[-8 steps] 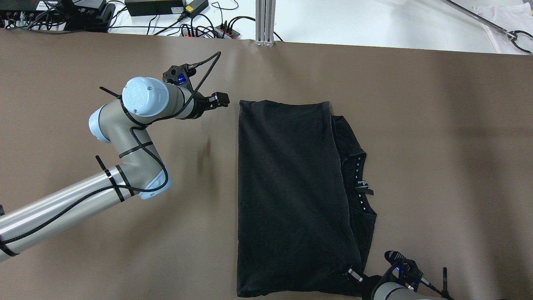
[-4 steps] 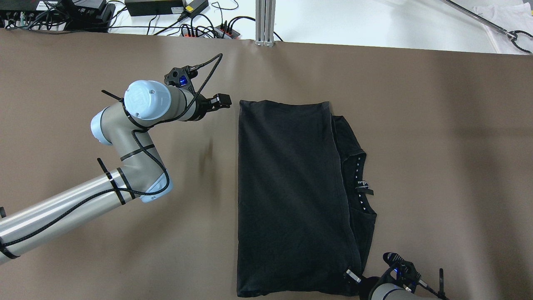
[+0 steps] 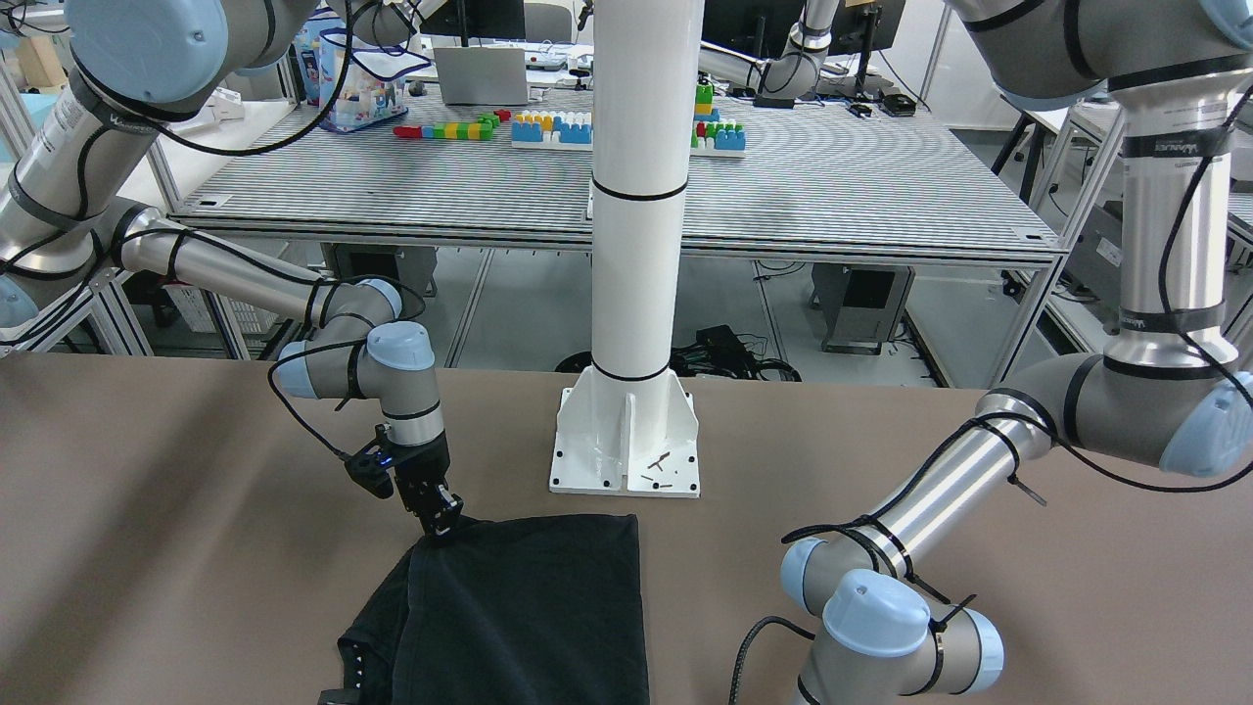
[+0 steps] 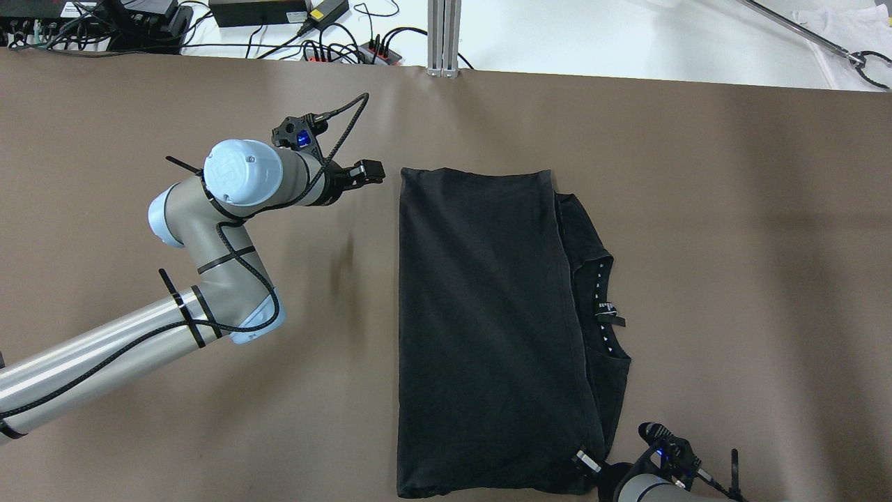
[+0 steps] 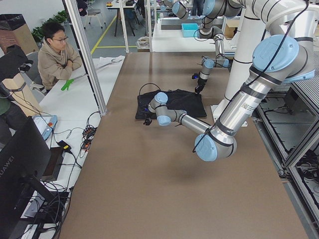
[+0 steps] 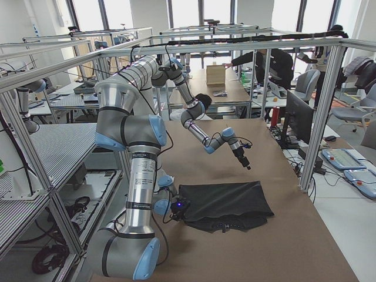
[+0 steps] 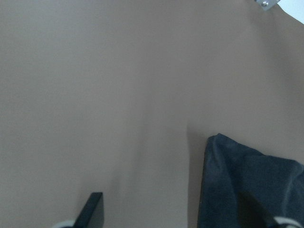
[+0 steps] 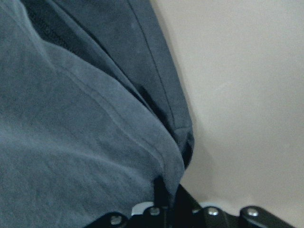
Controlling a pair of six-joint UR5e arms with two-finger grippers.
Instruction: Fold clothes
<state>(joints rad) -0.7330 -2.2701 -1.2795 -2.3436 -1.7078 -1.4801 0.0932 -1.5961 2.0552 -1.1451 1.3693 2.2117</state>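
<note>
now the right end effector (image 4: 585, 460) pinches a corner of the garment (image 4: 488, 314).

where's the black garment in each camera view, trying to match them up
Front-facing: black garment at bottom centre.
Overhead: middle of the table.
Exterior left: upper middle.
Exterior right: lower centre.
Left wrist: bottom right corner.
Right wrist: fills the left side.
Shared landmark: the right claw at one garment corner, also seen overhead.
</note>
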